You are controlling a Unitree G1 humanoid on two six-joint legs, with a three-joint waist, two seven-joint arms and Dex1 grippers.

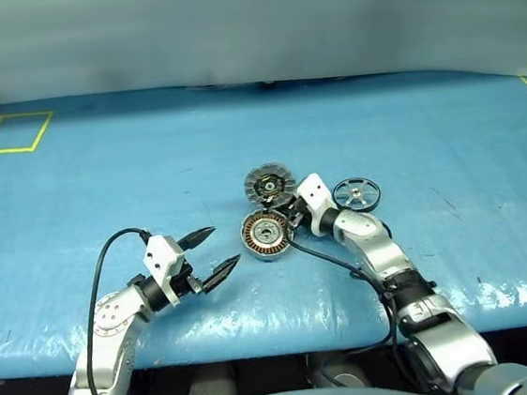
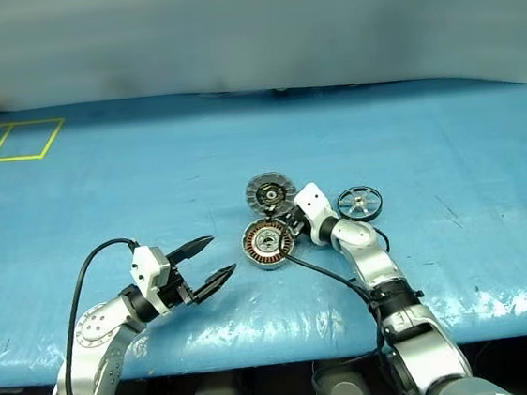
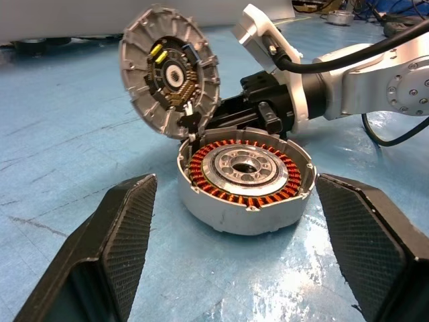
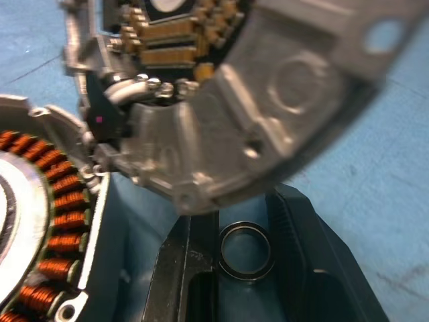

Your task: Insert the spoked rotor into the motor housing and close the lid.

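I'd move my right tool [image 1: 294,219], shut on a small black ring [image 4: 245,251], slowly past the lid [image 1: 269,182]; my left tool [image 1: 219,254] waits open.

My arms are silver-grey metal with black joints. Each left claw [image 1: 215,253] and right claw [image 2: 290,219] has a white block behind it, and a black cable runs along each arm. The fingers [image 3: 114,245] have textured black pads.

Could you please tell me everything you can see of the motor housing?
The motor housing is a round, shallow, silver-grey metal casing lying flat on the blue table. Inside it, copper-orange windings ring a silver hub. The lid, joined at its far edge, stands open and tilted up. No rotor sits inside yet.
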